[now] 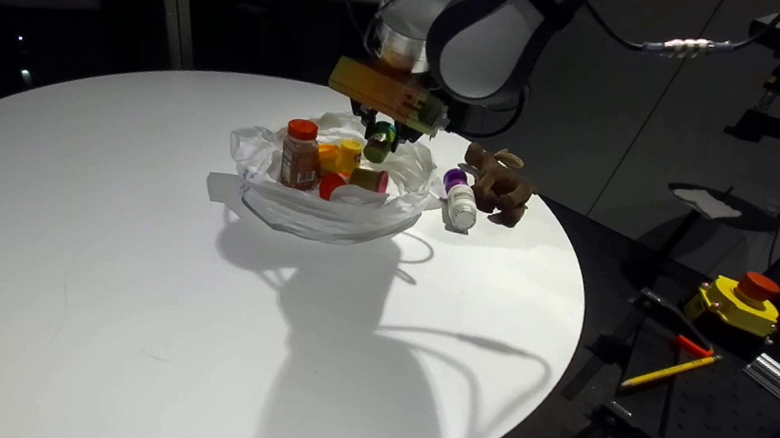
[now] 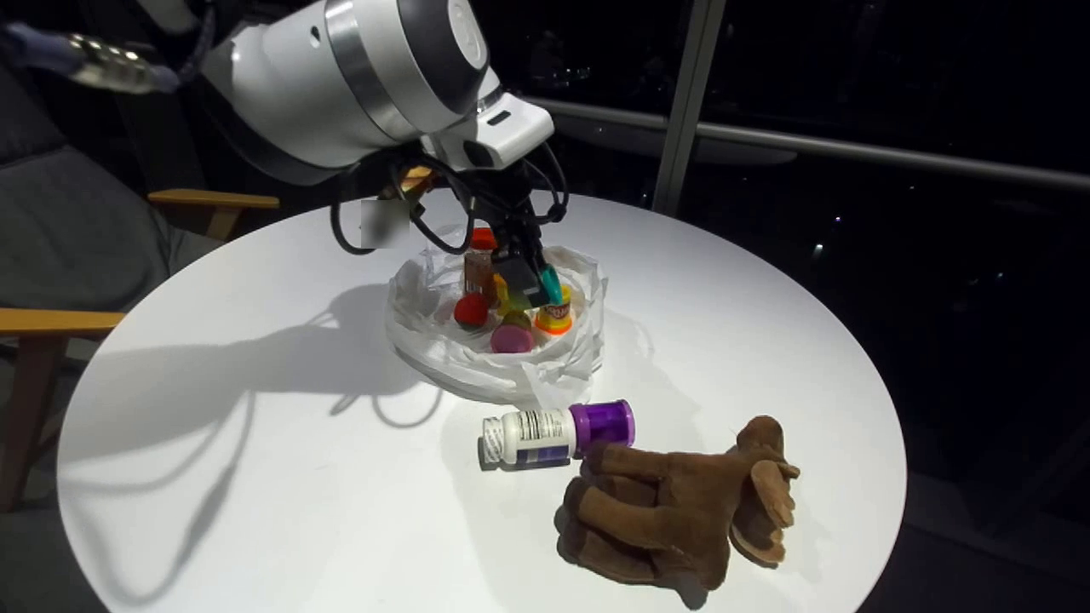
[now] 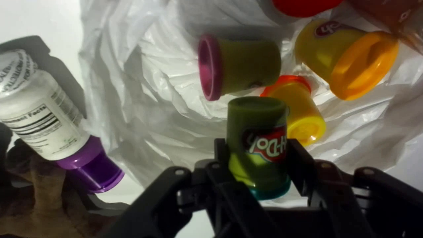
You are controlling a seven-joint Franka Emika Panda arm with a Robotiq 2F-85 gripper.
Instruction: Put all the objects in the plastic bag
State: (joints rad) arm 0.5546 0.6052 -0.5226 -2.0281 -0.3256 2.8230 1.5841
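The plastic bag (image 1: 330, 223) sits on the table, whitish and spread like a bowl. Over it, my gripper (image 3: 257, 147) is shut on a green tub (image 3: 256, 114) with a teal lid, tilted and above the bag's floor. Inside the bag are the red-lidded jar (image 1: 301, 156), a pink-lidded tub (image 3: 244, 66), an orange-lidded tub (image 3: 363, 66), a yellow tub (image 2: 555, 315) and a red piece (image 2: 471, 312). Outside it lie a white bottle (image 2: 539, 436), a purple tub (image 2: 605, 423) at the bottle's end, and the brown plush toy (image 2: 681, 511).
The round white table (image 1: 96, 250) carries everything. Off its edge are a yellow-and-red stop button (image 1: 737, 302) and a pencil (image 1: 671, 371). A chair with a wooden armrest (image 2: 51, 322) stands close to the table. Bag film rises around the tubs.
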